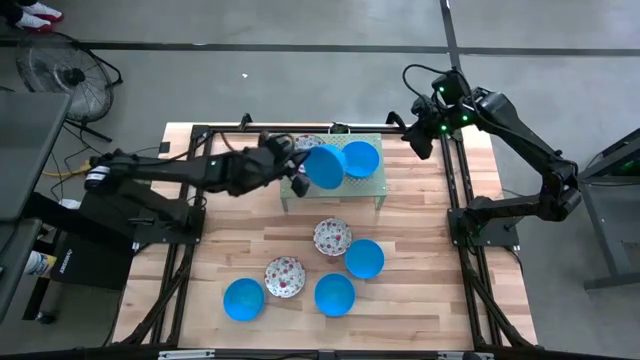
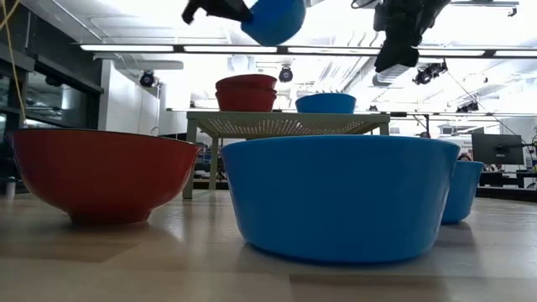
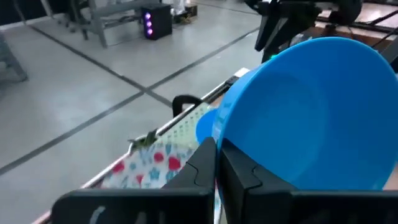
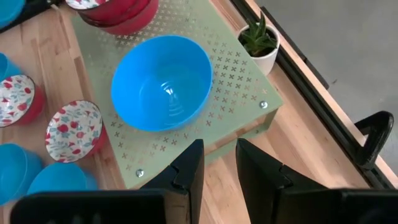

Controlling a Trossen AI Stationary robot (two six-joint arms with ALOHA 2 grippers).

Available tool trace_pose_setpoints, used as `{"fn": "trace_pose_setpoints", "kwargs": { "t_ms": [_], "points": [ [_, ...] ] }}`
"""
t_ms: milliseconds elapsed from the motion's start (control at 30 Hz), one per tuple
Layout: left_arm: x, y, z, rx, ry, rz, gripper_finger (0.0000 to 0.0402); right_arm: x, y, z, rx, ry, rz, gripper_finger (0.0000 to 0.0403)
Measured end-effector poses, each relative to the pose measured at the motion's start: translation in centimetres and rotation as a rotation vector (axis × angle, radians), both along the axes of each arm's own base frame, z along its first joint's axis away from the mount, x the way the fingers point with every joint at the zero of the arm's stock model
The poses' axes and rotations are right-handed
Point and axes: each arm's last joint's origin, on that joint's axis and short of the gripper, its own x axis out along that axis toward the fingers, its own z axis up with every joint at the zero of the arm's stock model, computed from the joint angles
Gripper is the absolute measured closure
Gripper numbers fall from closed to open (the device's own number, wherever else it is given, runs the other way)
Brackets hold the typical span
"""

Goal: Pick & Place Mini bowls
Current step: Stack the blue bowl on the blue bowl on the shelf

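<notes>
My left gripper reaches in from the table's left, shut on a blue mini bowl held in the air over the green perforated stand. On the stand sit another blue bowl and stacked floral bowls with red outsides. Nearer on the table stand two floral bowls and three blue ones. My right gripper hovers open beyond the stand's right far corner, touching nothing. My left gripper pinches the blue bowl by its rim, one finger outside the wall and the other inside. The fingers come roughly level from the table's left. The bowl is lifted clear and tipped on edge, its hollow facing sideways.
A small plant in a white pot stands at the table's far edge behind the stand. Black frame rails run along both sides of the table. Bare wood lies between the stand and the right rail.
</notes>
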Motion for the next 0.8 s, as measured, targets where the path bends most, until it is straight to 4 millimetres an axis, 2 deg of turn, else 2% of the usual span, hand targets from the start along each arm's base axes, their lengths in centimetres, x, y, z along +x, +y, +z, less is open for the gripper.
{"fn": "trace_pose_setpoints", "kwargs": {
  "t_ms": [167,333,500,600,800],
  "points": [
    [1.1,1.7,0.2,0.061,-0.038,-0.007,0.0401,0.1,-0.1,0.2,-0.005,-0.031,0.016,0.032],
    [2.1,3.5,0.1,0.156,-0.046,0.055,0.0401,0.8,0.1,0.9,-0.014,-0.142,0.083,0.032],
    [3.1,5.1,-0.1,0.269,-0.031,0.137,0.0401,2.2,1.3,2.5,-0.139,-0.257,0.137,0.032],
    [3.8,5.8,-0.4,0.329,-0.017,0.177,0.0401,3.4,2.1,3.2,-0.267,-0.265,0.142,0.032],
    [3.7,6.8,0.3,0.441,0.003,0.256,0.0401,5.3,3.7,4.2,-0.452,-0.29,0.126,0.032]
  ]
}}
